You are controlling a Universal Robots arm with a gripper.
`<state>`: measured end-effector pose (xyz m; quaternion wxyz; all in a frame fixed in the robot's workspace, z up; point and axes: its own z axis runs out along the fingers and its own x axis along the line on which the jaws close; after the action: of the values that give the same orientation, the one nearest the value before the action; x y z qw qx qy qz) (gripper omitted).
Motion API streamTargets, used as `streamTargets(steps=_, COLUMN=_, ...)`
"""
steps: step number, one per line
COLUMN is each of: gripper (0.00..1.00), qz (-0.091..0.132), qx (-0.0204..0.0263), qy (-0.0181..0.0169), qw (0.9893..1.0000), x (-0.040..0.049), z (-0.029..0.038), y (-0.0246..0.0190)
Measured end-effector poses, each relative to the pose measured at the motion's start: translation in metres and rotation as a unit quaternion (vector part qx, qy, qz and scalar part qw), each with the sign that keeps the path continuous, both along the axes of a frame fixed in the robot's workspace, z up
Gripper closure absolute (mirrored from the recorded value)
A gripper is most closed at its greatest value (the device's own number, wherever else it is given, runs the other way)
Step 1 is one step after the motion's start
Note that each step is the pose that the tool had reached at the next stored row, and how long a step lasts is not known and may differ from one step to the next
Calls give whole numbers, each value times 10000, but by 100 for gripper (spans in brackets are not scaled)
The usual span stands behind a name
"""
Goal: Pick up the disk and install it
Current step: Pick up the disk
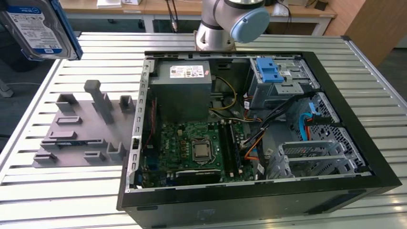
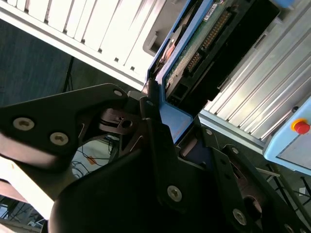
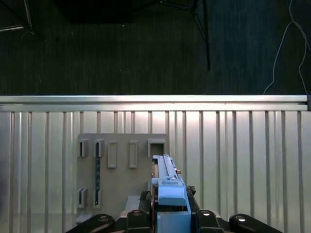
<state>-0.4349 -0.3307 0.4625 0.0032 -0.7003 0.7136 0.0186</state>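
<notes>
In the jaws, disk upright

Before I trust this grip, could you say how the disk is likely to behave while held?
The disk looks rigid, a flat metal slab, so it should not flex. The gripper holds only one end, so it might pivot or slip. Its exposed circuit board is probably fragile.
</notes>
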Motion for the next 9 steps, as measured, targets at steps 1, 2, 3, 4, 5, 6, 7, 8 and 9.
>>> streamTargets(steps=1, gripper=64, qz=0, qx=0, qy=0, qw=10000, x=0, z=7, y=0)
streamTargets(steps=2, gripper=64, qz=0, qx=0, qy=-1, qw=10000, x=0, z=15, y=0)
streamTargets(steps=3, gripper=64, qz=0, qx=0, qy=0, qw=10000, x=0, z=22, y=0)
streamTargets(steps=4, gripper=64, qz=0, qx=0, qy=0, qw=10000, x=0, z=29, y=0)
streamTargets(steps=5, gripper=64, qz=0, qx=0, qy=0, qw=10000, x=0, z=37, y=0)
streamTargets(steps=6, gripper=64, qz=0, qx=0, qy=0, qw=10000, x=0, z=45, y=0)
streamTargets(steps=7, gripper=64, qz=0, qx=0, qy=0, qw=10000, x=0, z=53, y=0)
streamTargets(steps=8, gripper=64, qz=0, qx=0, qy=0, qw=10000, x=0, z=61, y=0)
streamTargets(steps=9, gripper=64, qz=0, qx=0, qy=0, qw=10000, x=0, z=69, y=0)
